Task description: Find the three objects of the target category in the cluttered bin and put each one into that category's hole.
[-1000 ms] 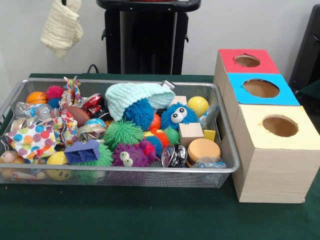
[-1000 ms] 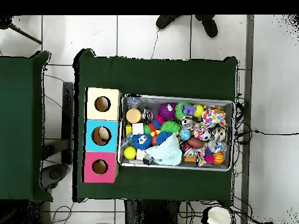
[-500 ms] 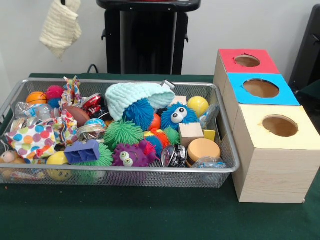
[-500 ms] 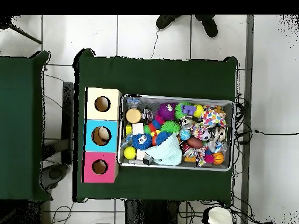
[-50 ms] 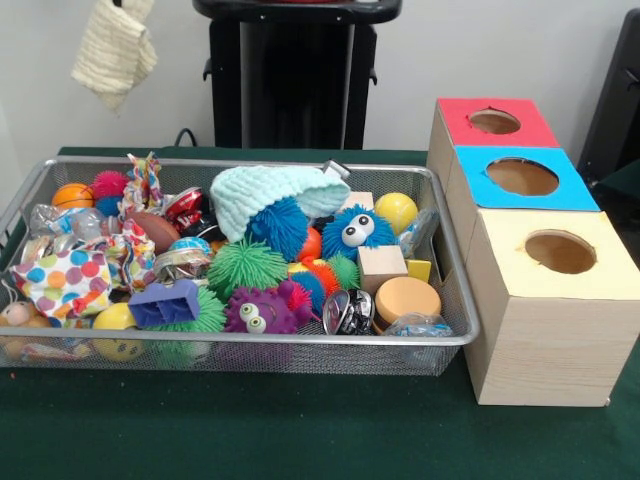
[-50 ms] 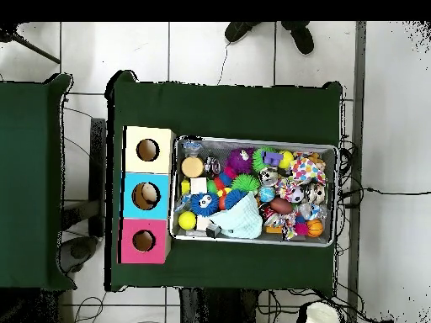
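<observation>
Beyond bin's [image 5: 452,335] far left corner, at top edge: gripper [image 5: 127,4] tip only; open or shut, cannot tell. Cream cloth [image 5: 112,48] hanging below. Hole boxes [image 5: 545,300] beside bin's right wall. Best: carry high over toys, let go right above hole.

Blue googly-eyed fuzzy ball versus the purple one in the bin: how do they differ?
The blue fuzzy ball sits mid-bin beside the wooden cube; the purple fuzzy ball lies against the bin's front wall. The blue one's eyes look larger and sit higher. Both are spiky, with two googly eyes.
</observation>
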Action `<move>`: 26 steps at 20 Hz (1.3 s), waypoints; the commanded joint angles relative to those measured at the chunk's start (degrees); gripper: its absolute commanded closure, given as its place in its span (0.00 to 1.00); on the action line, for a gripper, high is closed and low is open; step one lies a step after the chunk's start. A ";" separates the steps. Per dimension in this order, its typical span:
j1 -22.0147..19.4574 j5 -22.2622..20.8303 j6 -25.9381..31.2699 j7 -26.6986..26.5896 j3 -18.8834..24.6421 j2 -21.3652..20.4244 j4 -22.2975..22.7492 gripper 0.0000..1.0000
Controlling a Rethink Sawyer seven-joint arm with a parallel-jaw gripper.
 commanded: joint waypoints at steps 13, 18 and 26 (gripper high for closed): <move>-4.02 29.63 8.83 -22.46 24.48 -16.14 4.27 1.00; -4.98 41.17 12.48 -29.54 28.74 -22.04 3.70 1.00; 1.94 53.94 17.70 -43.51 18.46 -30.47 3.12 1.00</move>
